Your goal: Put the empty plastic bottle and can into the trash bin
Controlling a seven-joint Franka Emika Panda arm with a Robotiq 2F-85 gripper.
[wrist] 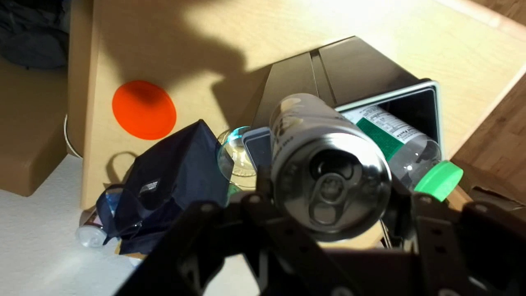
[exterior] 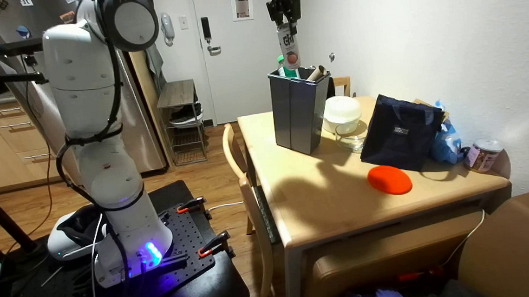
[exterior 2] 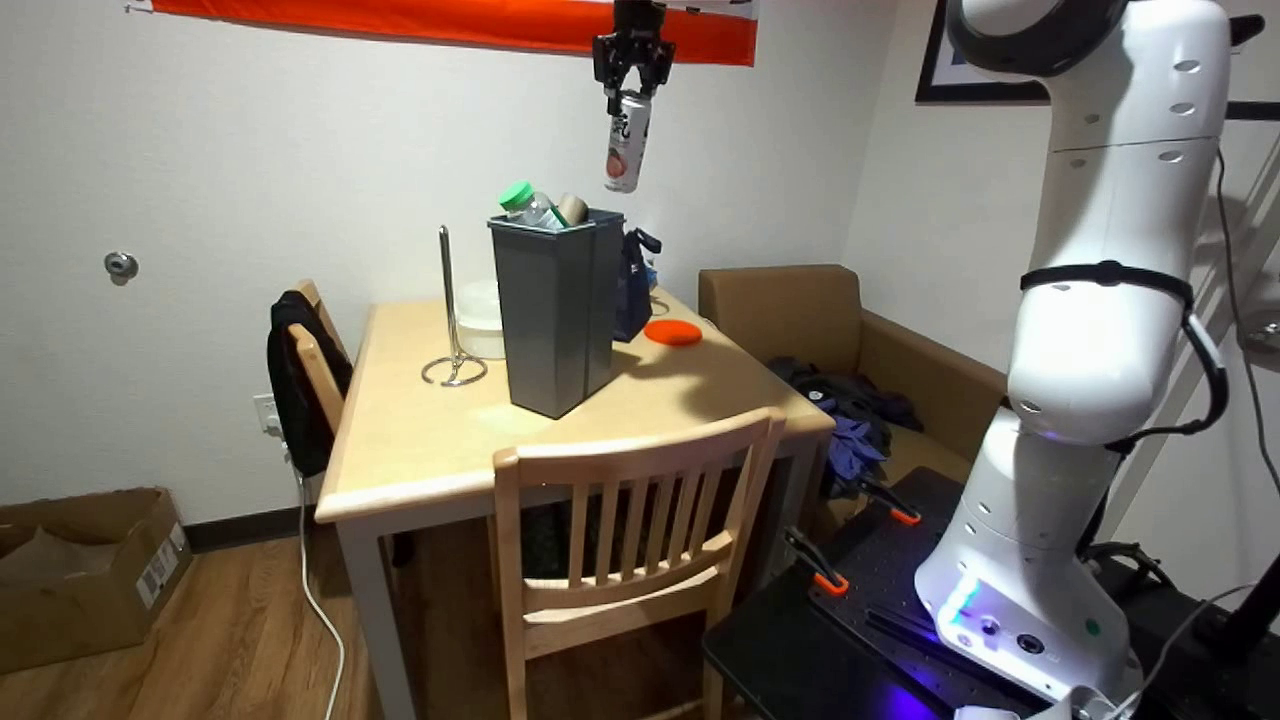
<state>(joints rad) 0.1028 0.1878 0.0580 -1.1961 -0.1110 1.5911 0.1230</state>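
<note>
Pincer (wrist: 332, 188): gripping can (wrist: 324, 168) | dark lettering (exterior: 288, 40), fruit picture (exterior: 291, 58) | bottle (wrist: 406, 151): green label (wrist: 379, 135)

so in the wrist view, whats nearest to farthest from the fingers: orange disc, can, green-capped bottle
1. Can: held between the fingers.
2. Green-capped bottle: right of the can, poking out of the trash bin.
3. Orange disc: farthest, upper left, flat on the table.

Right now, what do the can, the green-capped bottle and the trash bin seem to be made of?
Can: metal, probably aluminium; its bare, tabbed top shines.
Green-capped bottle: clear, glossy plastic, judging by the see-through wall with bright glints.
Trash bin: likely dark plastic with a slight sheen, from its smooth faces; painted metal is possible.
</note>
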